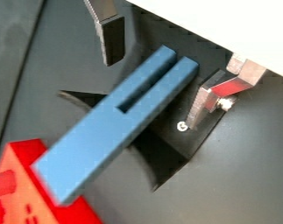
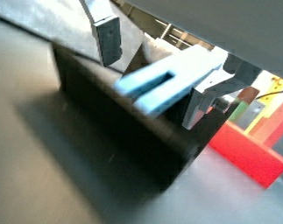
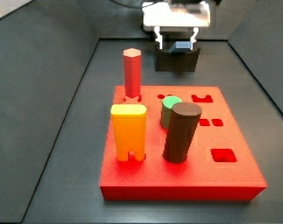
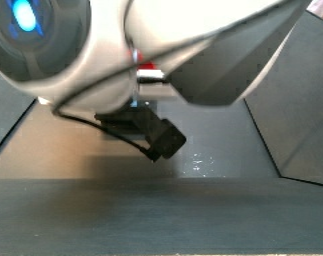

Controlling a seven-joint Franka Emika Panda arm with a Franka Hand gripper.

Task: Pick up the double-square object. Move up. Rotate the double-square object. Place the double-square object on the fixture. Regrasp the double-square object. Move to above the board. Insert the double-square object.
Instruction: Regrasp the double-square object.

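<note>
Mostly hidden in a side view by the arm's blurred white and grey housing, with the black wrist camera and its cable peeking out beneath; no readable writing or labels anywhere. Seen in both wrist views: the double-square object [image 1: 123,122] lying tilted across the fixture's [image 2: 120,118] recess, the gripper [image 1: 161,63] spread wide around it, fingers [image 1: 112,35] clear of the bar on either side. Far behind the board [image 3: 185,184], the gripper [image 3: 176,39] directly above the fixture [image 3: 178,59], the bar discernible there.
</note>
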